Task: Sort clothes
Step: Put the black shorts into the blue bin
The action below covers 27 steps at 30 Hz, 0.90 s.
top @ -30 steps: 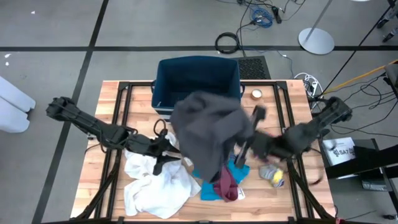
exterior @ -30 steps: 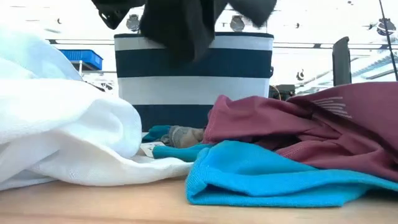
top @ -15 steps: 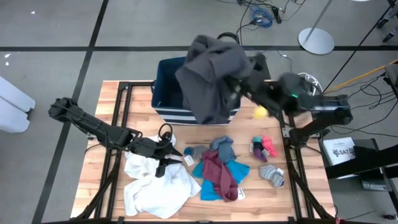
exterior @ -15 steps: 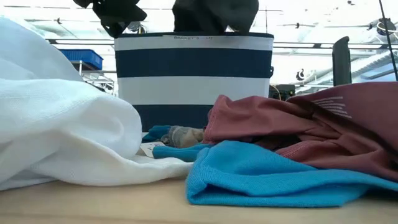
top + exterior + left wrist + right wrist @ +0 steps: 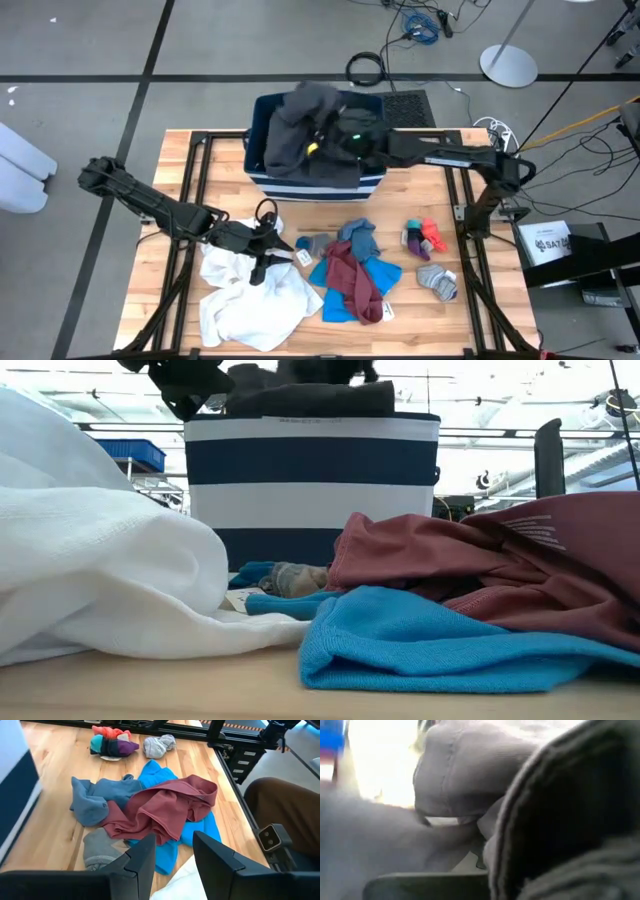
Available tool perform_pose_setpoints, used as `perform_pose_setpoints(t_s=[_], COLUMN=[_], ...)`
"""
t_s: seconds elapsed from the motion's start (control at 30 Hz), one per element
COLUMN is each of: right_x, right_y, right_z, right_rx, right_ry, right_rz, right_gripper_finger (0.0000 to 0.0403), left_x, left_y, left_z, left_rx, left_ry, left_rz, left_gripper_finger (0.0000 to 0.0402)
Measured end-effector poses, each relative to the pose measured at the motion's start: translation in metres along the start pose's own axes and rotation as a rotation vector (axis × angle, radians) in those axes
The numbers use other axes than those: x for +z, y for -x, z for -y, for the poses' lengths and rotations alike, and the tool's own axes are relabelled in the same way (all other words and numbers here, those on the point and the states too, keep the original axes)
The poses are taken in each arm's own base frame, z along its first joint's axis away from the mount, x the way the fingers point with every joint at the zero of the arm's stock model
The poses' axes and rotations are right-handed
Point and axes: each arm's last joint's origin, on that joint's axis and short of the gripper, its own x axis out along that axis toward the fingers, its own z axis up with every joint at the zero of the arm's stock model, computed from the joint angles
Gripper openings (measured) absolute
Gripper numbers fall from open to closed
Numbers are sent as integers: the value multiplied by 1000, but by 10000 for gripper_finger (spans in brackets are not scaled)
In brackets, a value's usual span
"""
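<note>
A dark grey garment [image 5: 305,135] lies heaped on the mouth of the navy striped bin [image 5: 262,110] at the table's far edge; the low view shows it [image 5: 310,398] just above the bin's rim. My right gripper [image 5: 338,140] reaches over the bin from the right and is shut in this cloth. My left gripper [image 5: 275,245] stands open above the white garment [image 5: 250,300], its fingers [image 5: 145,862] empty. The maroon garment [image 5: 350,280] lies on the bright blue one [image 5: 340,305] at the table's middle. My right gripper is shut on the dark grey garment, somewhere in its bunched folds [image 5: 322,148]; the cloth covers the fingers, so the part held cannot be told. It comes in almost level from the table's right. The garment rests heaped on the bin's mouth, slack.
A blue-grey piece [image 5: 358,238] and a grey sock [image 5: 315,243] lie beside the maroon garment. Small red and coloured pieces [image 5: 424,236] and grey socks [image 5: 437,281] lie at the right. A black frame [image 5: 200,160] runs along the table's sides.
My right gripper has carried the dark grey garment from above the table's middle toward the far edge, then left and down over the bin. The garment hung spread out below it; now it is bunched on the bin's mouth.
</note>
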Motion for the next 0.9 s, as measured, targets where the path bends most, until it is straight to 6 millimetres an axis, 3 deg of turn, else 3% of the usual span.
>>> perform_pose_setpoints(t_s=[0.2, 0.53, 0.73, 0.9], right_x=[-43, -87, -93, -89], right_y=[-19, -36, -39, -40], right_z=[-10, 24, 37, 40], right_rx=[53, 125, 66, 73], right_ry=[97, -118, -222, -227], right_rz=[-285, -612, -658, -622], right_gripper_finger=[2, 3, 8, 59], left_x=[-1, -1, -1, -1], left_y=[0, 0, 0, 0], left_z=[2, 2, 2, 2], left_rx=[-66, -76, -74, -73], left_ry=[0, 26, 25, 25], left_rz=[-22, -23, -23, -23], left_gripper_finger=[139, 139, 139, 139])
